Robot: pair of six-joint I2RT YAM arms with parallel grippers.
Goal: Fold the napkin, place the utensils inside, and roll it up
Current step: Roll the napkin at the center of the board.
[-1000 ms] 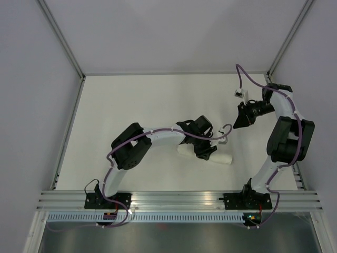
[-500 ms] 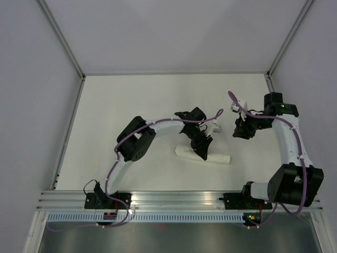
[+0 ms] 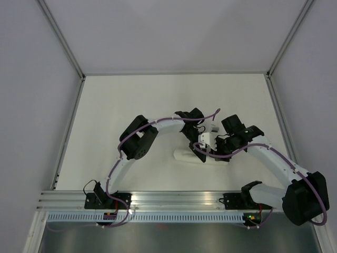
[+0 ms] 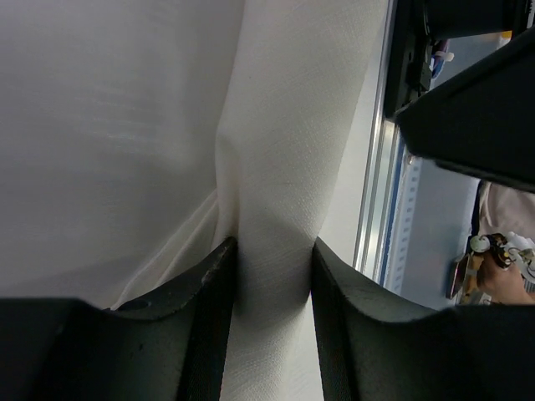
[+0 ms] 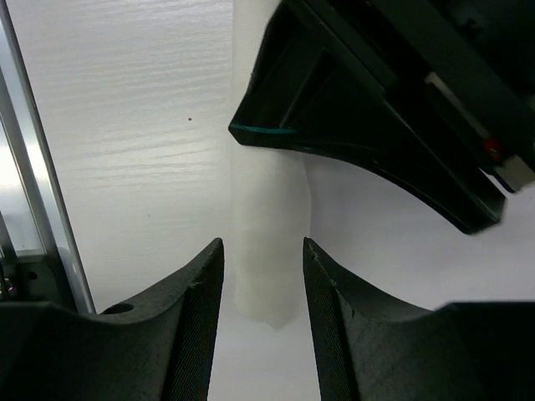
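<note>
L pincer [image 4: 273, 251], black, two fingers: clamped on the napkin [image 4: 284, 125], a white soft cloth rolled into a tube. Both pads press the cloth, which narrows betw. them. R pincer [image 5: 263, 251], same black build: fingers apart, straddling the roll's 3 o'clock end, w/ a sliver of table showing beside one finger. Can't tell if the other pad touches the cloth.

Edges & room, top view: the flat white tabletop [image 3: 121, 105] lies wide open toward 12 and 9 o'clock. A ribbed aluminium rail [image 3: 174, 199] bounds the 6 o'clock edge, near the roll. Pale grey wall panels [image 3: 31, 105] close the 9, 12 and 3 o'clock sides. The 3 o'clock edge is nearer the roll than the 9 o'clock one.

Napkin vs pincers: the roll sits a bit toward 5 o'clock of table centre, long axis approx. 9-to-3. L pincer comes in from 11 o'clock and grips about mid-length. R pincer reaches in from the 3 o'clock side, close beside L. The roll's 9 o'clock end sticks out free of both.
</note>
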